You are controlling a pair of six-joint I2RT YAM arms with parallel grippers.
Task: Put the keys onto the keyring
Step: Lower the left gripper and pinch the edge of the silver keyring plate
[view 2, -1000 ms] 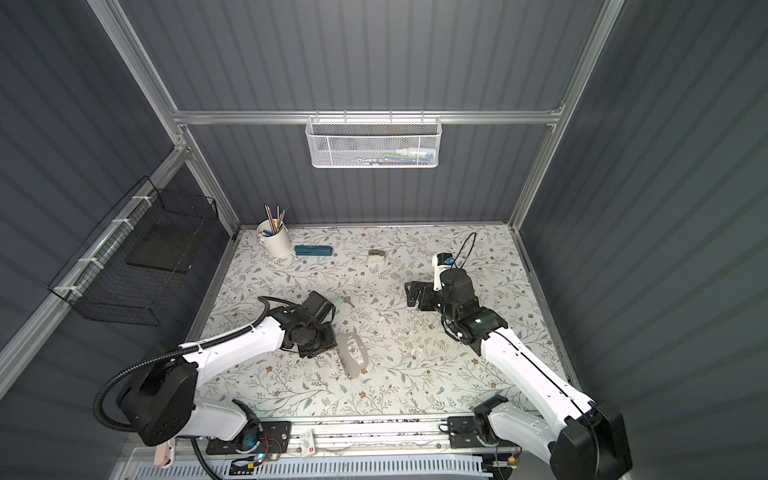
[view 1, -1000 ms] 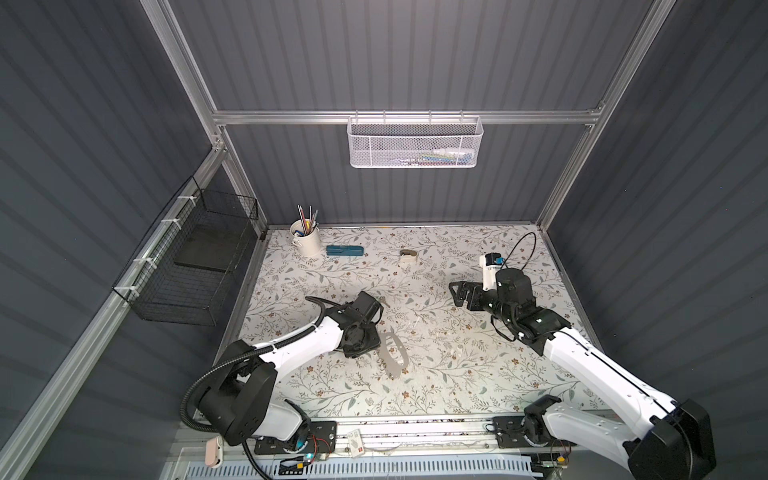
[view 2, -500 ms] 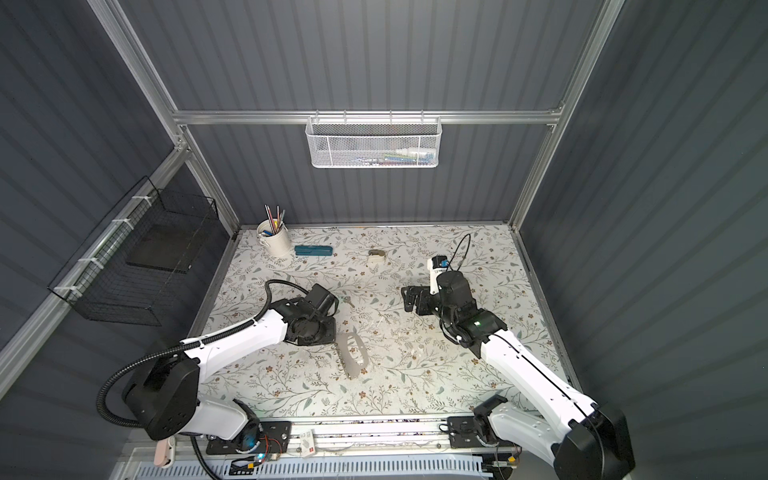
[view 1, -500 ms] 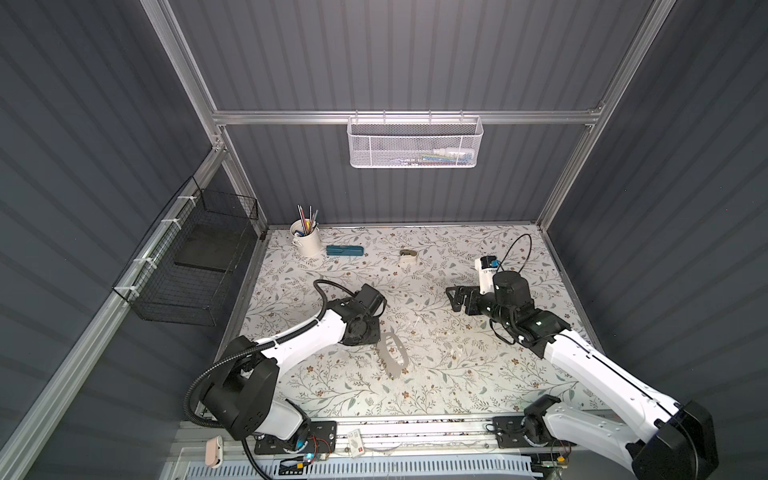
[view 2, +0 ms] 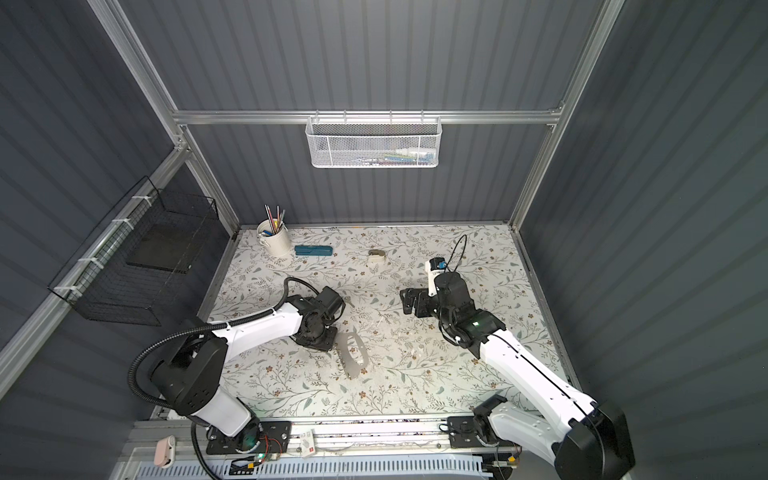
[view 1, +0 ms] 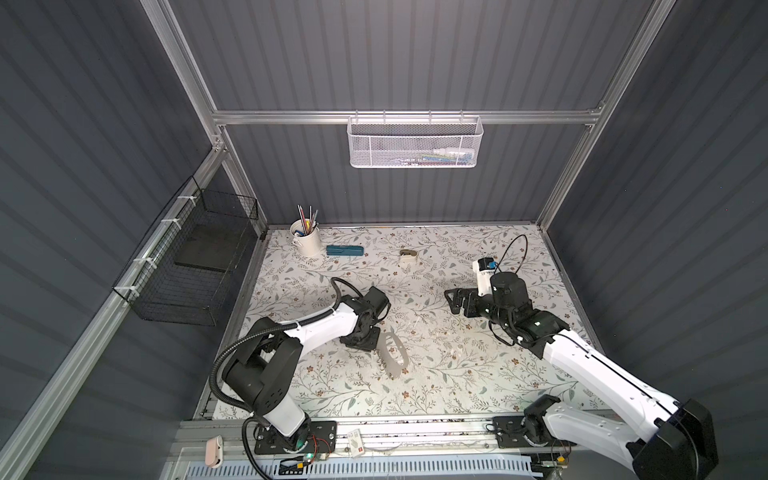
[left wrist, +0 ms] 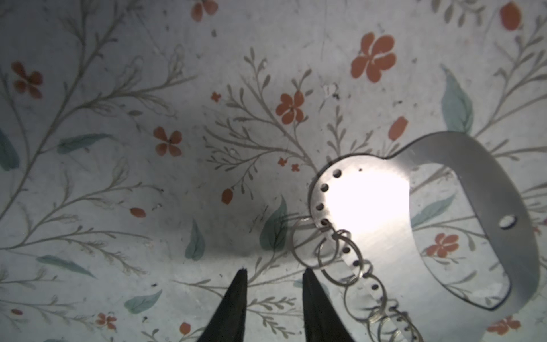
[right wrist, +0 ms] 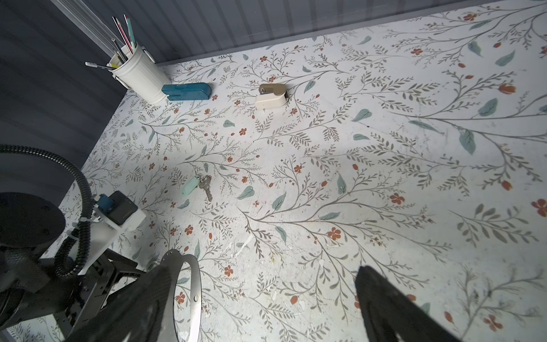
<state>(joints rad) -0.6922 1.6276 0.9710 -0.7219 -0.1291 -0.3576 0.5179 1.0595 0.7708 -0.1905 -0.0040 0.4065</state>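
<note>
Left arm (view 1: 320,328) white w/ black joints, corrugated black hose (right wrist: 85,189) (zip-tied); right arm (view 1: 590,365) same colours.

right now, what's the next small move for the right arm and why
Probably reach the right gripper toward the key. Its jaws stand wide and empty, the key lies loose on the table apart from the keyring, and the left gripper sits beside the keyring.

bare mat (right wrist: 296,207) between the right claw (right wrist: 260,275) and the keys (right wrist: 198,185); the left arm (view 1: 324,326) crowds the keyring (view 1: 392,353).
</note>
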